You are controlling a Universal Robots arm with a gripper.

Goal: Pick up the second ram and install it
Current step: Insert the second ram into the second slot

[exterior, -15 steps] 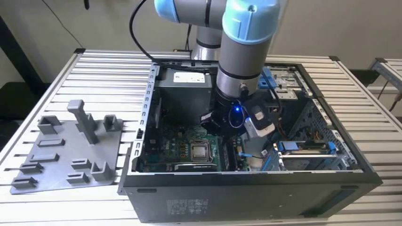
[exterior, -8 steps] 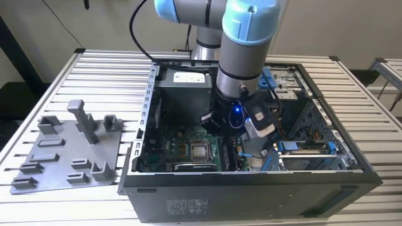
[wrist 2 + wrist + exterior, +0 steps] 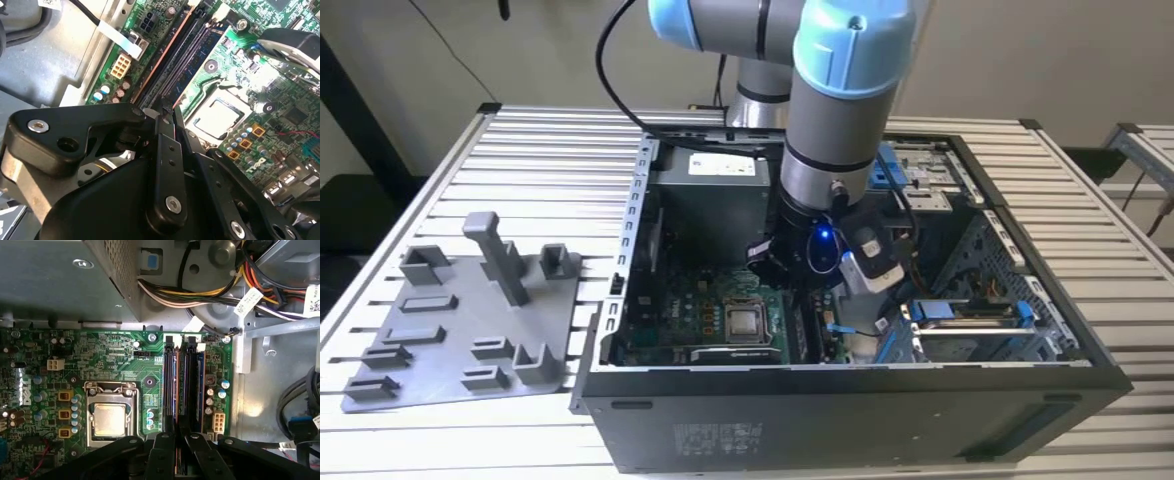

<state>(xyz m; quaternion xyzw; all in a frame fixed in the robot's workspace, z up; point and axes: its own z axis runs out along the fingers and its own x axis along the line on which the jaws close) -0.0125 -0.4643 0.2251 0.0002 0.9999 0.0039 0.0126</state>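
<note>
Reaching down into the open computer case (image 3: 630,250), my gripper (image 3: 179,452) sits right over the memory slots (image 3: 187,385) near the motherboard's (image 3: 110,365) edge, beside the processor socket (image 3: 110,417). In both wrist views the fingers (image 3: 167,150) look pinched narrowly together, and I think there is a thin dark strip with a copper-coloured edge between them, the second ram (image 3: 178,462), though the finger links hide most of it, so I hold that loosely. If so, its long axis runs along the slots, directly beneath the fingertips, lined up with one of the channels. Another stick (image 3: 199,390) appears seated in the neighbouring slot, toward the board's edge. Outside the case, the grey holder tray (image 3: 467,320) lies on the slatted table (image 3: 547,160), toward the exterior view's left.
</note>
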